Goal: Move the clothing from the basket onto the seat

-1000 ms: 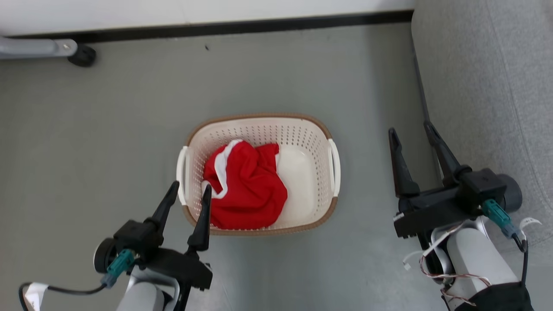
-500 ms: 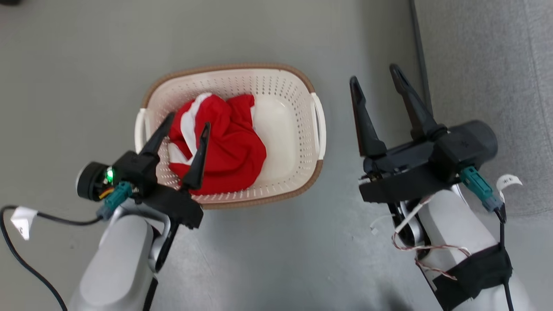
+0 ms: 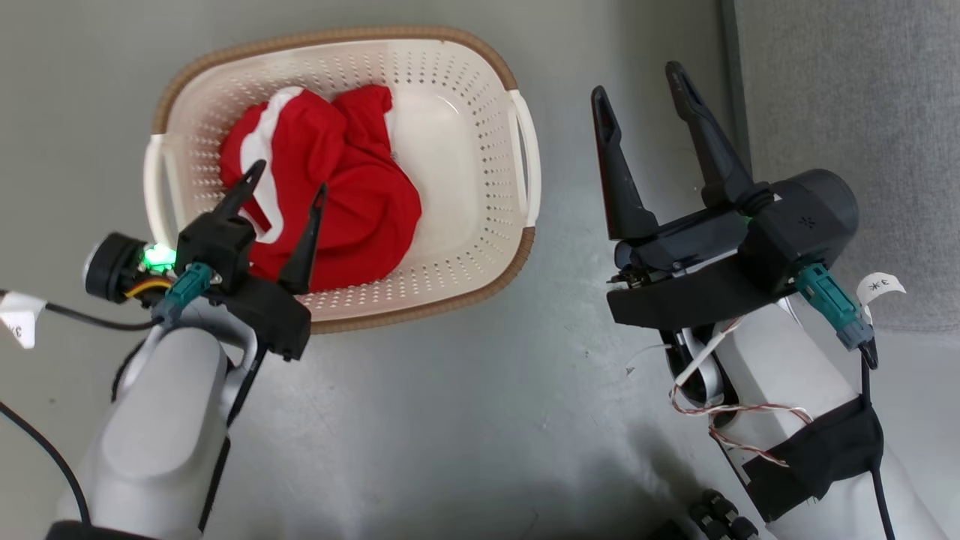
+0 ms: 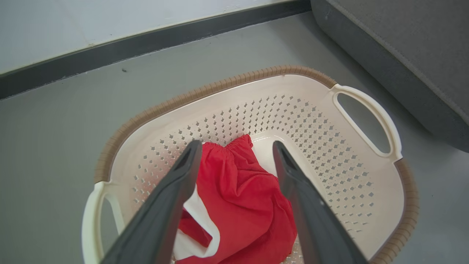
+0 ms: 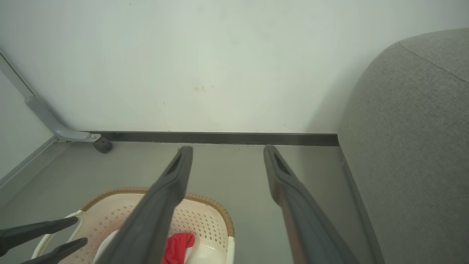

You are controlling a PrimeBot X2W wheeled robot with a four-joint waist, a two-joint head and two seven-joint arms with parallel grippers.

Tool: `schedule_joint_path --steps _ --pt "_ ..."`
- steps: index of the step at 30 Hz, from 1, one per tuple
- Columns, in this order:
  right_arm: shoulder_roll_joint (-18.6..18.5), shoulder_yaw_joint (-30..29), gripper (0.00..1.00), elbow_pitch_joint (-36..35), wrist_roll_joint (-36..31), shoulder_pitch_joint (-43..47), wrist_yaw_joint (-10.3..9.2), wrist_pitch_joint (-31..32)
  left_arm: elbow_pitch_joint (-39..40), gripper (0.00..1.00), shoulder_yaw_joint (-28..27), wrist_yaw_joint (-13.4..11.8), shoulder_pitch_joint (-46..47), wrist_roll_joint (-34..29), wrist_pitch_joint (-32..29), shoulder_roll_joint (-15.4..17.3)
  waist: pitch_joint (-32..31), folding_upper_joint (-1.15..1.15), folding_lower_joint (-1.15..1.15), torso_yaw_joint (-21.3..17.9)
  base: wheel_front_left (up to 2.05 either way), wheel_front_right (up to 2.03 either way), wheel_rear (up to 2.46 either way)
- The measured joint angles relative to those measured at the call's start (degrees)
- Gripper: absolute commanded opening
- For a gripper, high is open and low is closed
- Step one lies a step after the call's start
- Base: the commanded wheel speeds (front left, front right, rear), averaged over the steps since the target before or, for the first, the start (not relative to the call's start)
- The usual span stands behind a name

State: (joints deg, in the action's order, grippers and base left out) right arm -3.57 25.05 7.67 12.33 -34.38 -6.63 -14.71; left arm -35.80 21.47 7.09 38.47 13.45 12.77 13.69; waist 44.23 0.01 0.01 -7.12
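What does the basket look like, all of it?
The laundry basket is cream plastic with rounded corners, walls dotted with small holes, a brown woven-look rim and a white loop handle on each side. It stands upright on the grey floor, near the grey seat but apart from it. Crumpled red clothing with white trim lies in its left half; the right half of its bottom is bare. The left gripper hangs open over the clothing.

Left gripper: two long tapered dark fingers, black housing, green LED, teal plug, black cable with white paper tag, pale grey forearm. Right gripper: same build, plus red-white twisted wires and a black fabric wrap.
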Motion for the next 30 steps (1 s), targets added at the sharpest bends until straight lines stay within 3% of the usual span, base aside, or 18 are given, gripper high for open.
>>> schedule_joint_path --steps 18,30 --pt "0.04 2.74 1.0 -0.88 4.23 -0.3 -0.49 0.0 -11.26 1.0 4.95 -0.79 15.32 -9.96 -10.37 3.69 6.13 -0.01 -0.01 -4.31 0.0 0.0 0.0" --pt "0.05 2.64 1.0 -1.14 6.25 -0.28 -0.51 0.0 -18.08 1.0 6.47 -1.55 19.66 -11.55 -17.82 3.19 7.53 -0.01 -0.01 -5.0 0.0 0.0 0.0"
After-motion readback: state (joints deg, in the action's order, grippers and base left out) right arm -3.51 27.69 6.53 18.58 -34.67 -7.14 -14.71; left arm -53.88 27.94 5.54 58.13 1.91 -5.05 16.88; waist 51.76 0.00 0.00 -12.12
